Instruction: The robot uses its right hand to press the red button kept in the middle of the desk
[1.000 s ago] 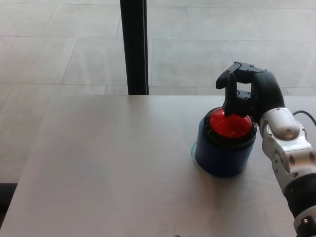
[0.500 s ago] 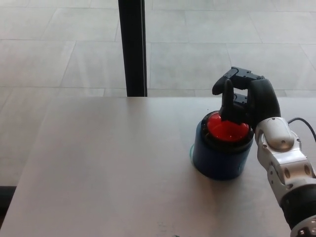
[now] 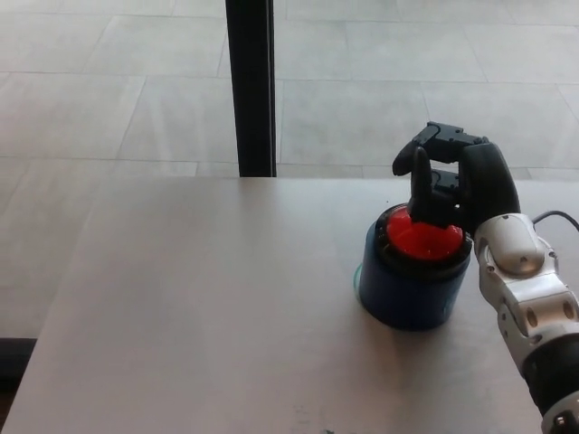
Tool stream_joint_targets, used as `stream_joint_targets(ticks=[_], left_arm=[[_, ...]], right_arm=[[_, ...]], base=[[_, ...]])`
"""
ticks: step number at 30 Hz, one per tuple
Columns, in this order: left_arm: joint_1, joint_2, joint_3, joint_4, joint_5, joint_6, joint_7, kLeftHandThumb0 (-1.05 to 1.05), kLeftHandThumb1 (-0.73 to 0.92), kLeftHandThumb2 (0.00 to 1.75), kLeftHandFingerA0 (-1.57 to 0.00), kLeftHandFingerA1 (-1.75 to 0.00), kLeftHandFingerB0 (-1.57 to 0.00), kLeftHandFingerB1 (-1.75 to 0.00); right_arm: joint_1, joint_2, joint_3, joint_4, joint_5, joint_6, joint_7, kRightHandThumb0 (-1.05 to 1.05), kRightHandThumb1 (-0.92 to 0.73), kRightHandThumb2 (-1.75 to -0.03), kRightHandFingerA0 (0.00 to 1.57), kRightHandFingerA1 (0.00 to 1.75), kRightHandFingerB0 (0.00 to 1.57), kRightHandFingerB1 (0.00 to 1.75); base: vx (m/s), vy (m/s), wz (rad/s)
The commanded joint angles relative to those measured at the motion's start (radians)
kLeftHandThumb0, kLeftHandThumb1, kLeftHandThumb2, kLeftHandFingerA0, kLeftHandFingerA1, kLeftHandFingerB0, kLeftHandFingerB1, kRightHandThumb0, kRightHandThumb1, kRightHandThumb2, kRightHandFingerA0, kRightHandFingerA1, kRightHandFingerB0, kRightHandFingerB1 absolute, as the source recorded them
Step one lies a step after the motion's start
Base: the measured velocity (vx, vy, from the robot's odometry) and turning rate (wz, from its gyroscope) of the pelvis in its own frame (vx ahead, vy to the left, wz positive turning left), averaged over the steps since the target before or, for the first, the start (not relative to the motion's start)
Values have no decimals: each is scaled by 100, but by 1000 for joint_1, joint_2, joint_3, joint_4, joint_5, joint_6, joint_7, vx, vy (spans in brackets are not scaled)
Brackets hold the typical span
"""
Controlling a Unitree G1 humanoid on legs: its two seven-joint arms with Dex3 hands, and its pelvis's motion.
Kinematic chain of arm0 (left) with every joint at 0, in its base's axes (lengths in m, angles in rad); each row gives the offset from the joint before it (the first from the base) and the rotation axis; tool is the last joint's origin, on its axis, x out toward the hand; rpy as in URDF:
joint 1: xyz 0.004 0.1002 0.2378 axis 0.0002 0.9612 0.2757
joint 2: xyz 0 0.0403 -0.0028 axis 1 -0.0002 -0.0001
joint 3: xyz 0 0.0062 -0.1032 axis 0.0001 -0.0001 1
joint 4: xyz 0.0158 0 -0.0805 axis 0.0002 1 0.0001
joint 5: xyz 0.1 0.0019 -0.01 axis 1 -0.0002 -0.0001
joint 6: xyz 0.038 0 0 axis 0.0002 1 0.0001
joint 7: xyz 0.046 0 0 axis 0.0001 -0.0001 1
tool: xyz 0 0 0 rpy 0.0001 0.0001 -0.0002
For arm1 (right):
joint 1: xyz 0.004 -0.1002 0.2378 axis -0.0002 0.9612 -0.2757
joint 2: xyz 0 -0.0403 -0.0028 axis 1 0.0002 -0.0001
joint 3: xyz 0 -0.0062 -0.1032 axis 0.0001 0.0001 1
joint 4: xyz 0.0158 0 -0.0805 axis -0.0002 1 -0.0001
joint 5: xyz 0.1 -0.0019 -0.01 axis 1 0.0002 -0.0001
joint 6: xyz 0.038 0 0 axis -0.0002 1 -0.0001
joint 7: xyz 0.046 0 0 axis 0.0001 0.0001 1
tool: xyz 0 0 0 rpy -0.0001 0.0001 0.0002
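Note:
The red button (image 3: 422, 239) is a round red cap with a black ring, set on a dark blue cylinder (image 3: 412, 287) on the grey desk (image 3: 208, 298), right of the middle. My right hand (image 3: 457, 176) hangs over the button's far edge, coming in from the right on a silver forearm (image 3: 529, 289). Its fingers are curled in, and one black finger (image 3: 421, 185) points up with its bent lower part at the back part of the red cap. My left hand does not show.
A black vertical post (image 3: 251, 86) stands just behind the desk's far edge. Beyond it lies a pale tiled floor (image 3: 118, 81). The desk's left edge runs diagonally at the lower left. A thin cable (image 3: 554, 217) loops by my right wrist.
The whole picture has shifted slightly, so the camera moved. My right hand keeps its finger at the back of the red button; nothing else differs.

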Motion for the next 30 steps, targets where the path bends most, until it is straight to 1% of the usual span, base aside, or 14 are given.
stream_joint_targets(ticks=[1, 2, 3, 5, 6, 7, 8, 11, 12, 13, 21, 22, 24, 30], left_arm=[[3, 9, -12, 7, 8, -11, -1, -36, 92, 118, -47, -144, -32, -109], [4, 10, -13, 7, 8, -11, -1, -38, 92, 118, -48, -146, -33, -109], [6, 10, -16, 6, 8, -10, -3, -37, 92, 118, -47, -145, -32, -108], [6, 10, -19, -1, 6, -4, 2, -36, 92, 117, -50, -146, -35, -111], [5, 12, -24, -2, 8, -1, -4, -36, 92, 118, -50, -146, -35, -111], [4, 10, -24, -1, 7, -3, 5, -36, 92, 113, -58, -144, -38, -109], [6, 9, -32, -3, 15, -9, 7, -34, 90, 119, -58, -146, -41, -114], [8, 6, -39, -7, 11, -13, 5, -35, 91, 119, -56, -148, -40, -115], [15, 6, -43, -9, 13, -15, 4, -36, 92, 115, -61, -145, -42, -111], [14, 10, -44, 0, 12, -13, -4, -35, 92, 118, -51, -143, -35, -108], [21, 17, -47, -4, 8, -8, 4, -34, 92, 118, -53, -145, -37, -111], [17, 19, -39, 2, 0, 0, 5, -37, 92, 117, -50, -143, -32, -106], [20, 22, -40, 7, 2, -5, -3, -36, 92, 117, -49, -143, -33, -108], [23, 23, -34, 0, -4, -7, -8, -38, 92, 118, -50, -146, -35, -110]], right_arm=[[-40, -4, -67, 44, 37, 15, -18, -19, -49, -119, 93, 175, 83, 149], [-40, -2, -71, 46, 35, 13, -17, -46, -83, -72, 76, 168, 64, 150], [-76, 5, -102, 54, 65, 7, -10, -20, -55, -108, 91, 175, 78, 152], [-156, 2, -133, 79, 74, -12, -20, -23, -53, -105, 90, 175, 77, 145], [-190, 0, -151, 89, 89, -22, -6, -22, -51, -110, 92, 175, 77, 147], [-221, -1, -171, 95, 108, -23, 12, -29, -49, -116, 121, 138, 94, 121], [-244, -5, -179, 98, 108, -29, 16, -26, -47, -125, 96, 175, 78, 149], [-332, -11, -235, 95, 155, -39, 40, -22, -44, -129, 97, 175, 81, 147], [-352, -16, -248, 94, 164, -31, 47, -21, -44, -129, 95, 175, 80, 147], [-386, -43, -267, 75, 173, -18, 61, -21, -44, -130, 95, 175, 81, 151], [-391, -167, -302, -37, 186, 40, 119, -15, -42, -134, 91, 175, 80, 150], [-379, -222, -316, -52, 193, 43, 150, -13, -47, -130, 91, 175, 80, 150], [-340, -334, -348, -85, 196, 87, 171, -10, -45, -136, 91, 175, 79, 151], [-274, -458, -381, -86, 200, 119, 199, -6, -46, -135, 92, 175, 80, 150]], base=[[0, 0, 0], [0, 0, 0], [0, 0, 0], [0, 0, 0], [0, 0, 0], [0, 0, 0], [0, 0, 0], [0, 0, 0], [0, 0, 0], [0, 0, 0], [0, 0, 0], [0, 0, 0], [0, 0, 0], [0, 0, 0]])
